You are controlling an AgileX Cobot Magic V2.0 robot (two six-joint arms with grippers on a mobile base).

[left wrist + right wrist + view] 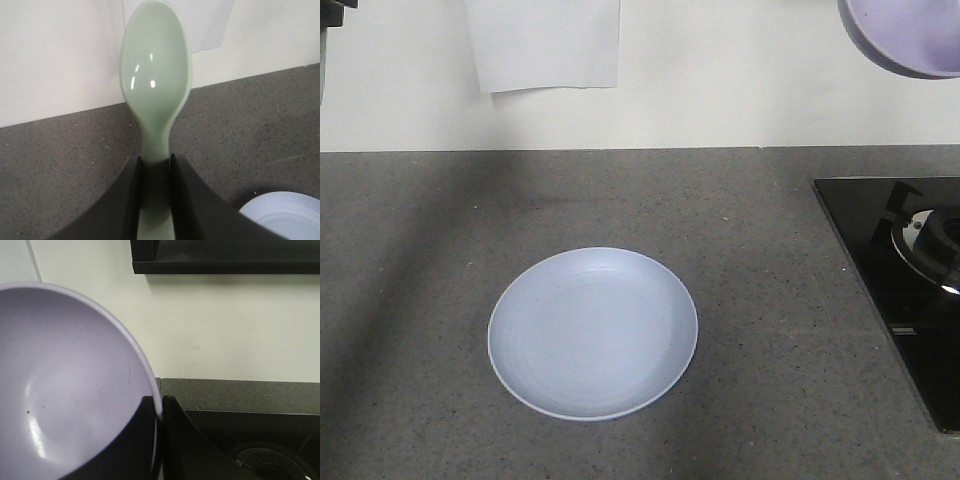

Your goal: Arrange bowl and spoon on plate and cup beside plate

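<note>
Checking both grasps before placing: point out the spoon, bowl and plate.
spoon (156, 75): left wrist view, middle of its scoop.
bowl (65, 385): right wrist view, inner wall.
plate (593, 333): front view, bare centre.

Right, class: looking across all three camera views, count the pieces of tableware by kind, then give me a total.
Plates: 1, the plate, lying bare on the counter.
Bowls: 1, the bowl, pinched at its rim by the right gripper.
Spoons: 1, the spoon, held by its handle in the left gripper.
Total: 3
</note>
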